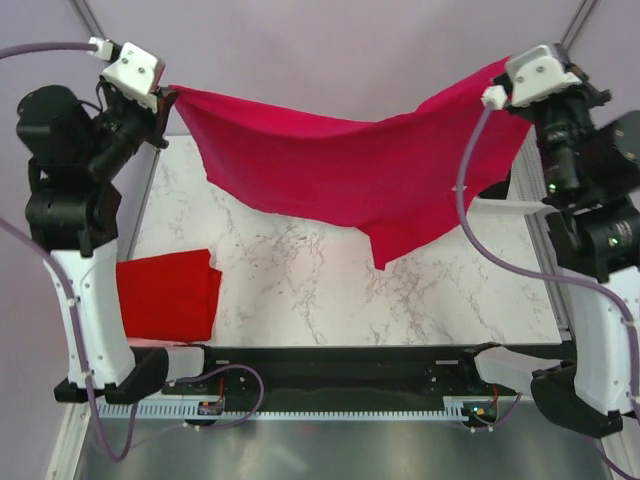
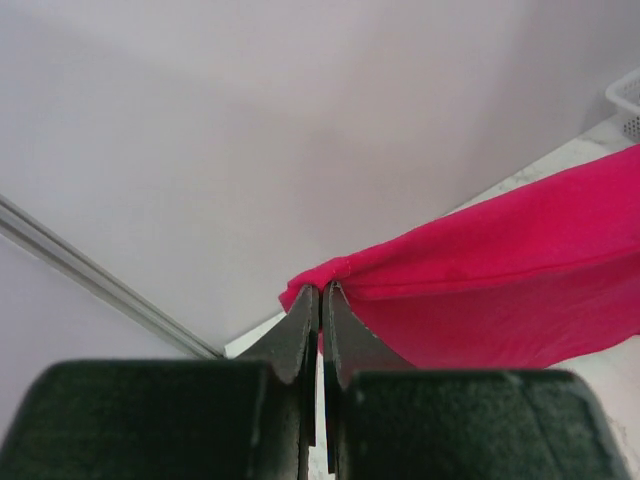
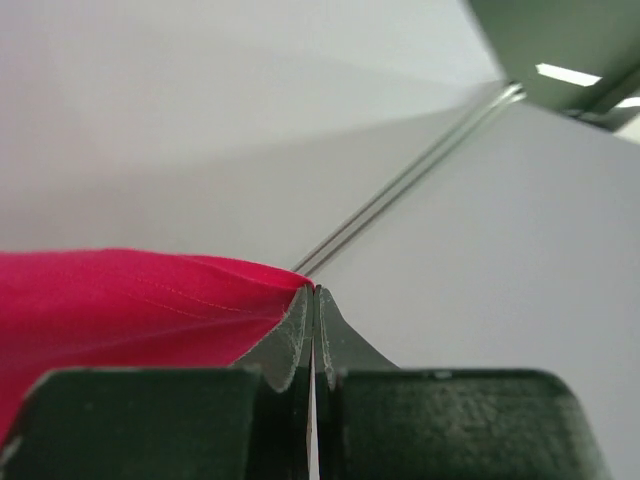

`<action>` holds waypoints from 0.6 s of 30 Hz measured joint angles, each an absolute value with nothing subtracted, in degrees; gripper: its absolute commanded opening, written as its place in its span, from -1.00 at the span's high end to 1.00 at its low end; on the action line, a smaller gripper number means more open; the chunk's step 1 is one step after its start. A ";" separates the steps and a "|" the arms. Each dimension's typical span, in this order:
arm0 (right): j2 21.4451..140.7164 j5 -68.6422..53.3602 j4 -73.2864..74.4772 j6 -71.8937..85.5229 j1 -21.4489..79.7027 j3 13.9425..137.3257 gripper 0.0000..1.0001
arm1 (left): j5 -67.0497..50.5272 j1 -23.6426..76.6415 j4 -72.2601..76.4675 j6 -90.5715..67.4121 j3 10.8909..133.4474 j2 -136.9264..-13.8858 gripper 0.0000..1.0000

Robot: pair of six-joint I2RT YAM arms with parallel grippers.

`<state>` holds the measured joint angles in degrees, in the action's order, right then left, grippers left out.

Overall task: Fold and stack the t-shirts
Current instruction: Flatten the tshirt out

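1. Left gripper point(image 2: 321, 292) and right gripper point(image 3: 313, 292) each pinch a corner of the crimson t-shirt point(image 1: 330, 165).
2. It sags between them, probably held up to spread for folding.
3. A folded red t-shirt point(image 1: 168, 297) lies below the left gripper, likely starting the stack.

The crimson t-shirt point(image 1: 340, 165) hangs stretched like a curtain across the far side of the counter point(image 1: 330, 290). The left fingers point(image 2: 298, 340) and right fingers point(image 3: 290, 340) pinch its upper corners, and the cloth bars the way there from side to side. Its lowest flap droops right of centre; whether it touches the marble cannot be told. A folded red t-shirt point(image 1: 168, 295) fills the near-left corner. Bare marble lies open through the middle and near right. A white basket point(image 2: 625, 100) stands by the far-right edge.
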<state>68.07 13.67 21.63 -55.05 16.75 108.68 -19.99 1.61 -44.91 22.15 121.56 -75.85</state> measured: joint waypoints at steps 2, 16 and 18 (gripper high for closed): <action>66.65 13.63 21.89 -55.79 16.75 112.68 1.00 | -19.94 1.61 -44.88 22.17 121.56 -73.03 0.95; 63.33 11.46 17.10 -60.38 16.75 128.11 1.00 | -19.35 1.63 -42.33 22.61 129.54 -65.12 0.95; 63.35 11.25 15.31 -61.17 16.75 125.29 1.00 | -19.33 1.63 -41.56 22.85 128.46 -65.30 0.95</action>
<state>63.35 11.25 15.31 -61.17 16.75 125.29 -19.33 1.63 -41.56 22.85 128.46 -65.30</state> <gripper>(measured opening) 0.007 0.032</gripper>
